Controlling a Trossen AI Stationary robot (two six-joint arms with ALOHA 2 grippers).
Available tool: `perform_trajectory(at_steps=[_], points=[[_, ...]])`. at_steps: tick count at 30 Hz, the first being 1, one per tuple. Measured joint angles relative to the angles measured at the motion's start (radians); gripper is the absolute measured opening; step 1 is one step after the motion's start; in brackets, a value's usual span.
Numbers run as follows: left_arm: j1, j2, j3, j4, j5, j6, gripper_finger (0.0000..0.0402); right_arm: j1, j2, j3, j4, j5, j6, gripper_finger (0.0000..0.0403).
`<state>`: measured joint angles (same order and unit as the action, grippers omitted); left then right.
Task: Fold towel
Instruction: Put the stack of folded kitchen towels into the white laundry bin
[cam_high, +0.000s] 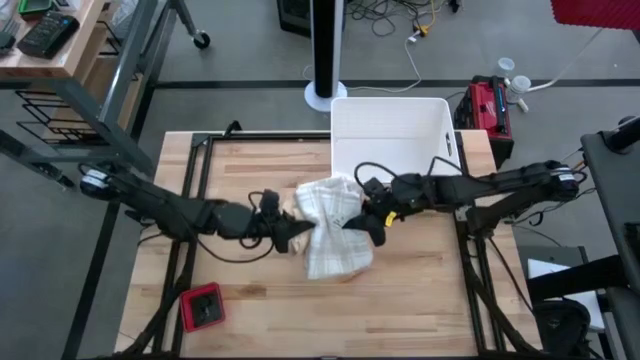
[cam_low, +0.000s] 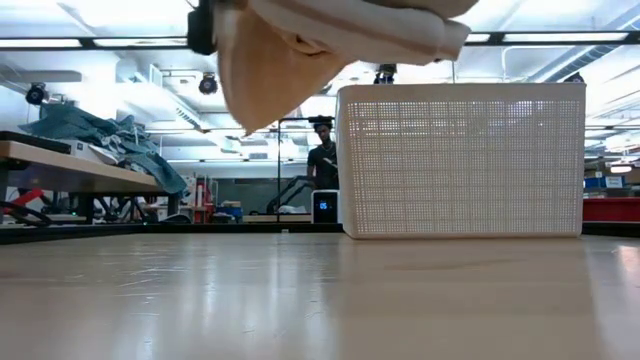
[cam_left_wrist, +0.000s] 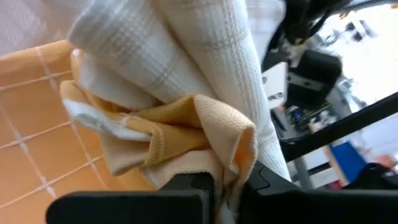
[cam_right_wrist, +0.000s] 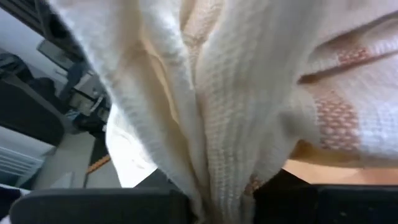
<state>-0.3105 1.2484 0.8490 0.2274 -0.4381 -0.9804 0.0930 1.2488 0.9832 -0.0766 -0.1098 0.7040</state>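
The towel (cam_high: 330, 225), white waffle cloth with a tan side and checked stripes, hangs bunched in the air over the middle of the table (cam_high: 250, 290). In the low view the towel (cam_low: 300, 50) is well clear of the tabletop, with a tan flap (cam_low: 255, 95) drooping lowest. My left gripper (cam_high: 303, 235) is shut on the towel's left end. My right gripper (cam_high: 372, 225) is shut on its right end. The two grippers face each other close together. My left gripper pinches a gathered bunch of the towel's left end (cam_left_wrist: 231, 163) between its two fingers, several folds of tan and white cloth together. It comes nearly level from the table's left. The cloth is lifted clear and slack. My right gripper pinches a gathered bundle of white folds (cam_right_wrist: 217, 177) at the towel's right end between its two fingers. It comes from the table's right, slanting slightly down. The cloth billows above and beyond the fingers, clear of the table.
A white perforated basket (cam_high: 390, 140) stands at the table's far edge, just behind the towel; it shows as a basket (cam_low: 460, 160) in the low view too. A small red object (cam_high: 203, 307) lies near the front left. A person (cam_low: 322, 160) stands far off in the room.
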Motion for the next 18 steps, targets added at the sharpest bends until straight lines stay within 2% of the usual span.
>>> perform_trajectory(at_steps=[5,12,18], points=[[0.09,0.0,0.106,-0.124,0.083,0.105,0.0009,-0.043,0.0,0.107,-0.139,0.002,-0.063,0.0059],[0.263,0.015,0.315,-0.319,0.217,0.279,0.0009,-0.126,-0.028,0.238,-0.284,0.009,-0.136,0.0059],[0.442,0.117,0.506,-0.371,0.421,0.364,0.0009,-0.237,-0.061,0.351,-0.42,0.007,-0.203,0.0059]])
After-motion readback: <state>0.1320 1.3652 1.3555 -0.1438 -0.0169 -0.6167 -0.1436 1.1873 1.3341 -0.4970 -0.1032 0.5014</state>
